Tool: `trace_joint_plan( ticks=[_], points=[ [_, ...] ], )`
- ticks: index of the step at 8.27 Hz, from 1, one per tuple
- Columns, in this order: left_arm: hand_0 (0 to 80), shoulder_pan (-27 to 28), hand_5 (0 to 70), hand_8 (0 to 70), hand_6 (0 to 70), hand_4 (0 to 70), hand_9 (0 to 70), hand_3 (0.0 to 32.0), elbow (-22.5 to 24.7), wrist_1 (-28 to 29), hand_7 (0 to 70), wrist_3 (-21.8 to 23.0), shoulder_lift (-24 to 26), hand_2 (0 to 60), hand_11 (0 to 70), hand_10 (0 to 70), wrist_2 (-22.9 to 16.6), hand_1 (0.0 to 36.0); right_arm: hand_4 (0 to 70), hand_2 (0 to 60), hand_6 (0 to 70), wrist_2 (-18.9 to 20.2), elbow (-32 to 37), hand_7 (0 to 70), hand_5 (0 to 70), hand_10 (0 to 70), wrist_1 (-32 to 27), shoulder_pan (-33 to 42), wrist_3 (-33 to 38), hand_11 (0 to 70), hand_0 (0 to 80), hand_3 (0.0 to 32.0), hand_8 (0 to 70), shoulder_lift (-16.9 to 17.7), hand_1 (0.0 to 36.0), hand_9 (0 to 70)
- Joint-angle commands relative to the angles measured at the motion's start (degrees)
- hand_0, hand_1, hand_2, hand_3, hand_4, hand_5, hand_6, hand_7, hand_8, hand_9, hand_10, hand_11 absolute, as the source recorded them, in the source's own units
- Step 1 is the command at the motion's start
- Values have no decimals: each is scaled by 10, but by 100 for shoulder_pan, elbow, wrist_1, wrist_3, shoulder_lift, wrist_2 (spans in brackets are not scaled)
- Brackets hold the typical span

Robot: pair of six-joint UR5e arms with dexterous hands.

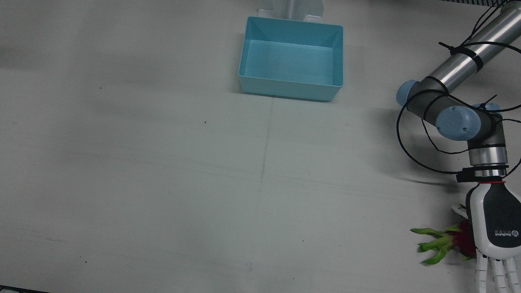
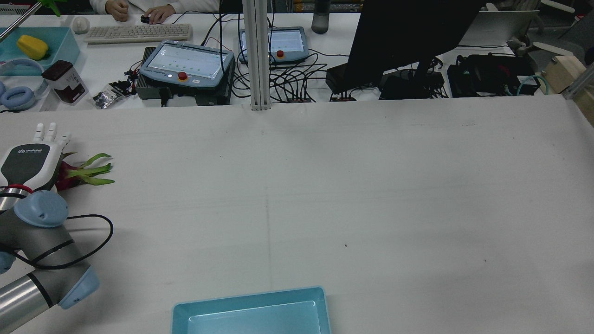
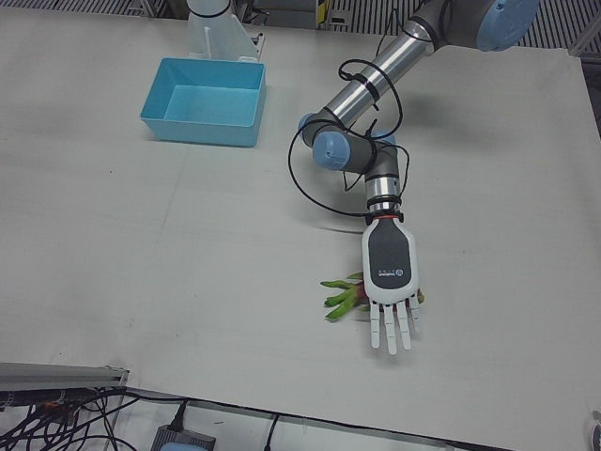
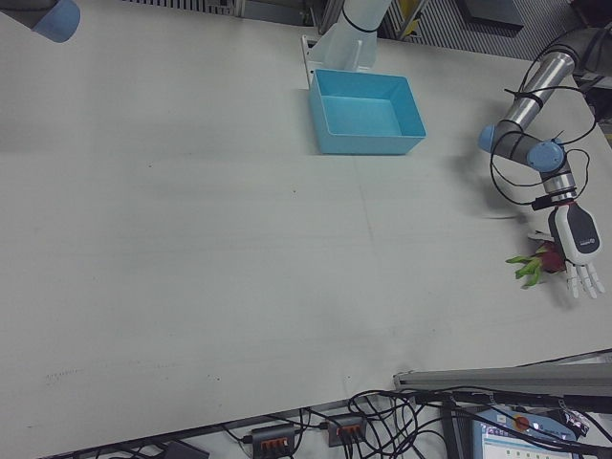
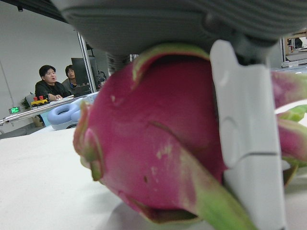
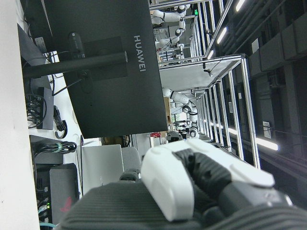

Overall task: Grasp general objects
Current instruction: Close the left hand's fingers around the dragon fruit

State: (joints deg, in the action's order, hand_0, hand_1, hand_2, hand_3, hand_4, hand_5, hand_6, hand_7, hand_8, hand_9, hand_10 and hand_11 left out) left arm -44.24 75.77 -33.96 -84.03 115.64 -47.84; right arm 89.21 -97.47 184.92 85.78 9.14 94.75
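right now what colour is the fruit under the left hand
Magenta-pink dragon fruit with green-tipped scales; the left hand view shows it best.

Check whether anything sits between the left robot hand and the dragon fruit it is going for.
Nothing visible does. The left robot hand is down right at the dragon fruit, fingers extended, and its own camera shows the fruit right beneath the palm. The table around them is bare.

left hand (image 3: 389, 284): palm down, fingers (image 3: 392, 329) extended | right hand (image 6: 192, 184): state unclear
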Motion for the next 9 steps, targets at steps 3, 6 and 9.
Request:
trace_joint_plan(
  ticks=[3,6,9],
  points=[
    [478,3,700,83,172,67,84,0,-89,118,346,0,3,600,95,54,2,277,0,0,0,0,0,0,0,0,0,0,0,0,0,0,0,0,0,0],
    [502,3,700,166,274,168,232,0,-89,179,610,0,3,600,179,112,3,267,0,0,0,0,0,0,0,0,-9,0,0,0,0,0,0,0,0,0],
    [491,3,700,299,413,328,408,0,-27,144,700,18,11,600,446,305,11,230,0,0,0,0,0,0,0,0,0,0,0,0,0,0,0,0,0,0]
  ],
)
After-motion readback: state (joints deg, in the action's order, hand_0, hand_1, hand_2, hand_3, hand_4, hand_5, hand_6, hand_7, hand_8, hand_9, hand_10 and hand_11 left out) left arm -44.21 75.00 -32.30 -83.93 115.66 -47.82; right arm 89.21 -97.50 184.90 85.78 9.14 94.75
